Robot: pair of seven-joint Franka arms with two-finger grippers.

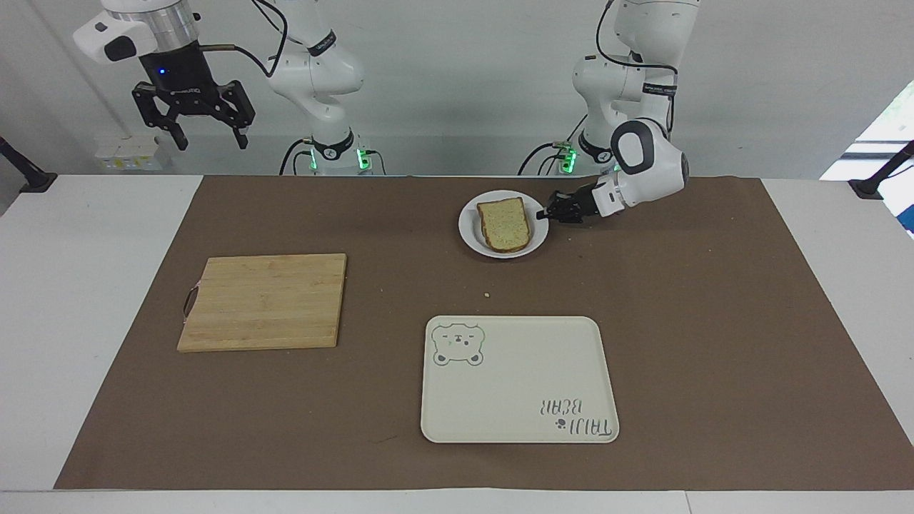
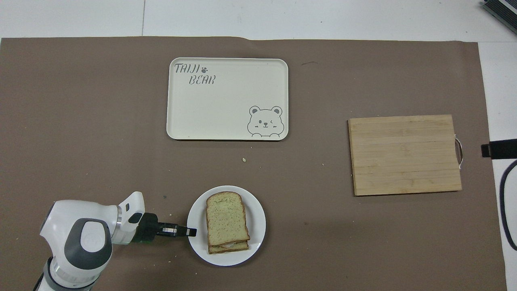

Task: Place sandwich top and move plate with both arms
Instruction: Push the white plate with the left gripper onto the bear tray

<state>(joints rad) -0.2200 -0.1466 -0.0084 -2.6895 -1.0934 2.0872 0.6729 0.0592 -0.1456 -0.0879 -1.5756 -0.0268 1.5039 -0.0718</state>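
Note:
The sandwich top [image 1: 504, 223] lies on a stack of bread on the small white plate [image 1: 468, 225], which is near the robots at mid-table. In the overhead view the sandwich top [image 2: 226, 220] covers the slices under it on the plate [image 2: 256, 226]. My left gripper [image 1: 551, 212] reaches in slanting down and is shut on the plate's rim at the side toward the left arm's end; it also shows in the overhead view [image 2: 192, 232]. My right gripper [image 1: 191, 125] hangs open and empty, high over the table edge at the right arm's end.
A cream tray with a bear drawing [image 1: 519, 378] lies farther from the robots than the plate. A wooden cutting board [image 1: 264, 301] lies toward the right arm's end. Small crumbs [image 1: 485, 294] dot the brown mat between plate and tray.

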